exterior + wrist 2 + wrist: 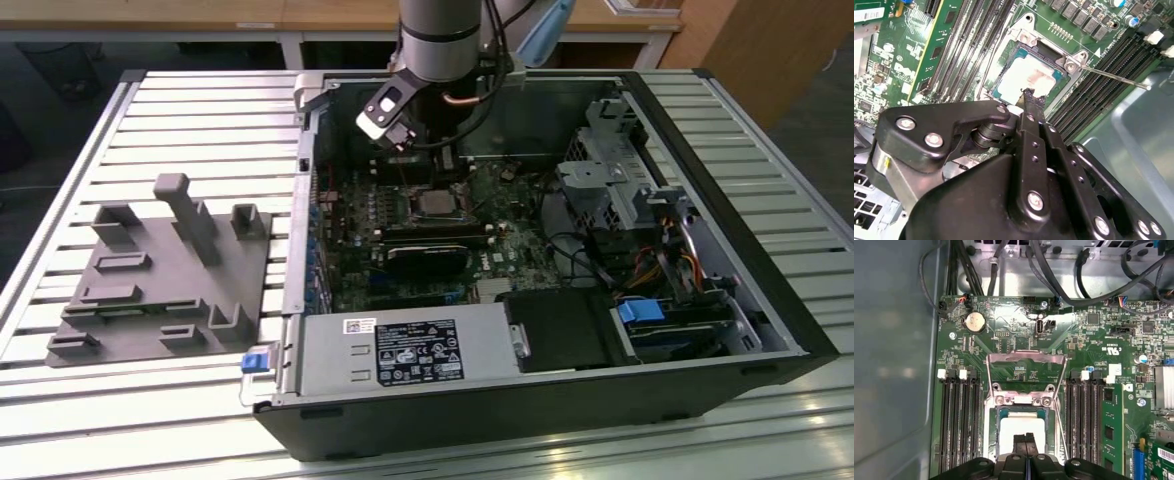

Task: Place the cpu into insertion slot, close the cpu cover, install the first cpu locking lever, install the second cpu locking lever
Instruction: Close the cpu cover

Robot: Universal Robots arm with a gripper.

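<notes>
Exterior view: the gripper (447, 158) hangs just above the insertion slot (434, 205). Second wrist view: the jaws are pressed together, holding nothing, directly over the cpu (1024, 77) seated in the slot. First wrist view: the cpu cover (1026, 357) stands open just beyond the jaws.

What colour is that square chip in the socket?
Pale silver-grey cpu, green rim; clearest in the second wrist view.
</notes>
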